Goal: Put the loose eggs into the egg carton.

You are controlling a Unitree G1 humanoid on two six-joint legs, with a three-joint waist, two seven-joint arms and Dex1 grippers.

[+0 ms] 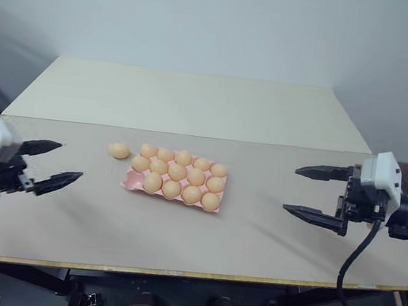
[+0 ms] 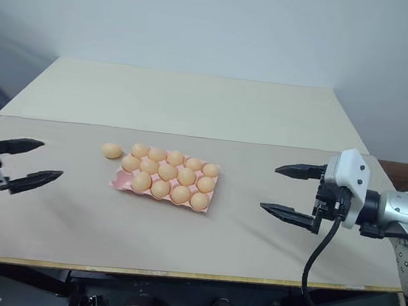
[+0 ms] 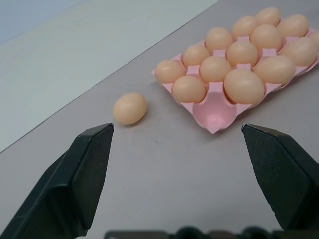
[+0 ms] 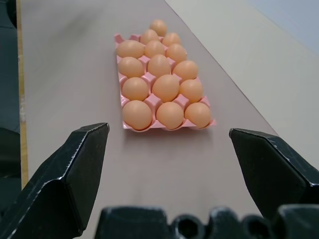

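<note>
Now one loose egg (image 1: 119, 151), smooth pale orange-tan, lies on the table (image 1: 181, 231) left of centre in the head views, just beside the carton's (image 1: 131, 182) upper left corner. The pink carton holds fourteen eggs; its near-left cup is bare. The left gripper (image 1: 61, 161) at far left and right gripper (image 1: 301, 190) at right both gape, empty.

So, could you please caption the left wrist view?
Open left hand facing one loose egg beside the nearly full egg carton.
</note>
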